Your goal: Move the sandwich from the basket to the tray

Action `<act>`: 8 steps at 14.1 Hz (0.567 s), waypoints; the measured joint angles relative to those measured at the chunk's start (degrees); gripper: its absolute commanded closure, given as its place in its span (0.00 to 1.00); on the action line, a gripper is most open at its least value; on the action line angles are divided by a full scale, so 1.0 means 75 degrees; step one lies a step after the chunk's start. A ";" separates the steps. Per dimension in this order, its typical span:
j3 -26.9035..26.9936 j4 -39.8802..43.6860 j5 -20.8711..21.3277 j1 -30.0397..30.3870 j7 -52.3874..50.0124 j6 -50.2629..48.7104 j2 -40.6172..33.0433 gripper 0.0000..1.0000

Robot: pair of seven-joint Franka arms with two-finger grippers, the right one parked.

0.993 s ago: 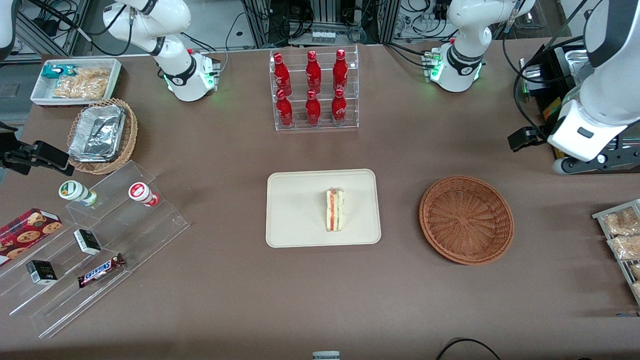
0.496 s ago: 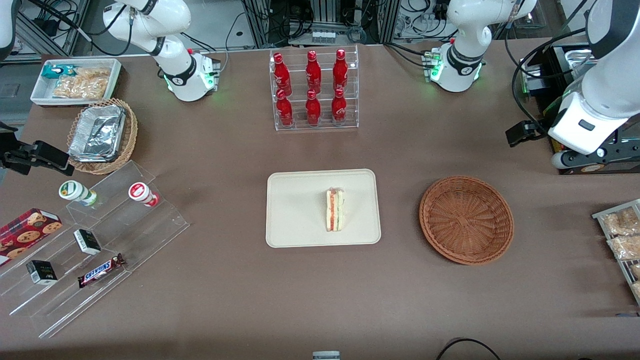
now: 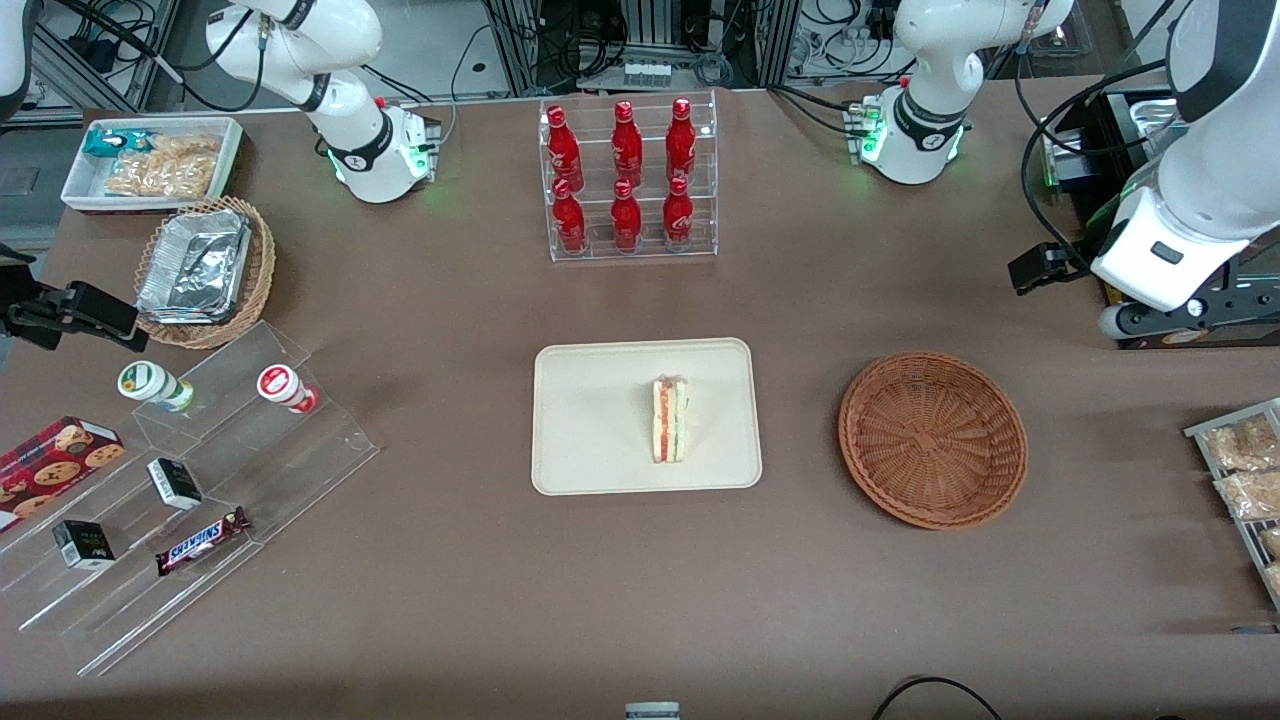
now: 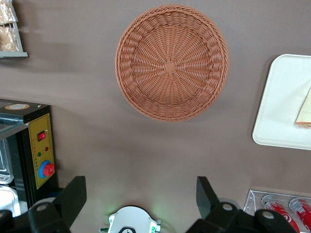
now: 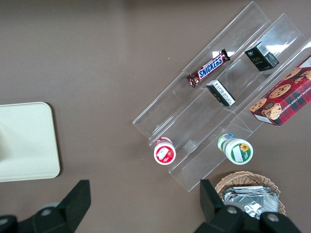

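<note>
Left arm: raised at the working arm's end of the table, its white forearm sloping down toward a black control box [image 4: 38, 158] at the table edge.
Gripper [image 4: 141, 196]: held high above the table, farther from the front camera than the basket; its camera looks straight down on the brown cloth.
Fingers [image 4: 73, 196]: spread wide apart — nothing between them, only bare table and the arm's green-lit base [image 3: 908, 135] showing in the gap.
Basket [image 3: 932, 438]: round reddish-brown wicker, lying flat on the table with nothing in it; it sits nearer the front camera than the gripper and well apart from it.
Sandwich [image 3: 670, 419]: wrapped wedge with red-orange and green filling, standing on its edge on the tray, toward the side of the tray nearest the basket; well apart from the gripper, and only its corner shows in the left wrist view.
Tray [image 3: 590, 420]: cream rectangle at the table's middle, beside the basket with a strip of bare cloth between them.
Bottle rack [image 3: 628, 180]: clear stand of six red bottles, farther from the front camera than the tray.
</note>
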 measured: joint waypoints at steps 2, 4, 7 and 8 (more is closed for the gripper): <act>0.0000 -0.0054 0.0000 -0.0008 0.0000 0.0006 -0.0098 0.00; 0.0000 -0.0058 -0.0001 -0.0008 0.0000 0.0006 -0.0160 0.00; 0.0000 -0.0059 -0.0002 -0.0008 -0.0001 0.0041 -0.0163 0.00; 0.0000 -0.0059 -0.0002 -0.0008 -0.0001 0.0061 -0.0162 0.00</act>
